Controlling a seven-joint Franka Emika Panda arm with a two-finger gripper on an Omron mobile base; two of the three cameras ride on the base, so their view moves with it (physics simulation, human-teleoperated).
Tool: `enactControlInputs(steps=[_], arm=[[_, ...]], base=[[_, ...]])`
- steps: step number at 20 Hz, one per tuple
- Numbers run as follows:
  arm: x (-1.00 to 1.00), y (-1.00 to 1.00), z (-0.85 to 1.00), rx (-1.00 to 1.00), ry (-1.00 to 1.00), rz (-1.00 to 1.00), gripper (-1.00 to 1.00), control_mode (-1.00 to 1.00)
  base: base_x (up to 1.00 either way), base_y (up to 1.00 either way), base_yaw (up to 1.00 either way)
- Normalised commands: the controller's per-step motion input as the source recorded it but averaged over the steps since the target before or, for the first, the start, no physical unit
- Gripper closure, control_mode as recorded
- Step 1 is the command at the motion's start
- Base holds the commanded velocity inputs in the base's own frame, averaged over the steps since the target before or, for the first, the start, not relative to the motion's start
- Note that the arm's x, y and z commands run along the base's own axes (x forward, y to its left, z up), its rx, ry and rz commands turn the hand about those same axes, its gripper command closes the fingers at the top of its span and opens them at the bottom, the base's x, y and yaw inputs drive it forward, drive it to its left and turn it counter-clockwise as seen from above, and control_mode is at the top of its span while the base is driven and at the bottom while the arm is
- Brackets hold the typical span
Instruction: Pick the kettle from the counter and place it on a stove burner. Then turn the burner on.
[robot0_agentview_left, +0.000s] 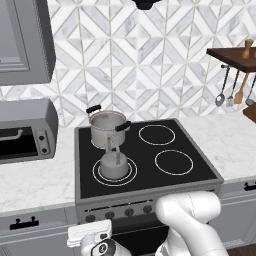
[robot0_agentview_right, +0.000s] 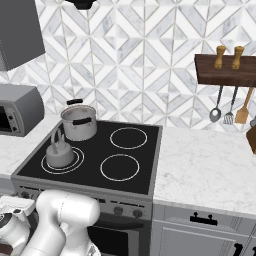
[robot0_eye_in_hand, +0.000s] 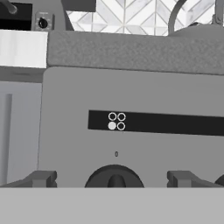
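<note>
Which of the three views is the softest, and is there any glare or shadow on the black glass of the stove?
The hand view is softest: the knob and front panel look coarse up close. In both base views the stove glass is flat black, without glare; light is even, with no clear shadow under the kettle or pot.

A rendered home kitchen. A black glass stove (robot0_agentview_left: 145, 155) with white ring burners and a grey knob panel (robot0_eye_in_hand: 131, 131) is set into a white marble-look counter (robot0_agentview_right: 200, 170) over grey cabinets with black handles (robot0_agentview_right: 202, 218). A steel pot (robot0_agentview_left: 107, 127) and a kettle (robot0_agentview_left: 114, 165) stand on the stove. A grey toaster oven (robot0_agentview_left: 25, 131) sits at the counter's left end. Diamond-patterned tile (robot0_agentview_left: 135, 60) covers the wall, and a wooden shelf (robot0_agentview_right: 225, 70) there carries grinders and hanging utensils (robot0_agentview_right: 230, 107).
</note>
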Motion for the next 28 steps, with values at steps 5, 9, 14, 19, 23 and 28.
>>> enactControlInputs(steps=[5,9,14,19,23,28], arm=[[0.0,0.0,-0.08,0.0,0.0,0.0,-1.0,-1.0],[0.0,0.0,-0.03,0.0,0.0,0.0,-1.0,-1.0],[0.0,0.0,0.0,0.0,0.0,0.0,1.0,-1.0],[0.0,0.0,0.0,0.0,0.0,0.0,1.0,-1.0],[0.0,0.0,0.0,0.0,0.0,0.0,1.0,-1.0],[0.0,0.0,0.0,-0.01,0.0,0.0,1.0,-1.0]], base=[[0.0,0.0,0.0],[0.0,0.0,0.0],[0.0,0.0,0.0],[0.0,0.0,0.0],[0.0,0.0,0.0],[0.0,0.0,0.0]])
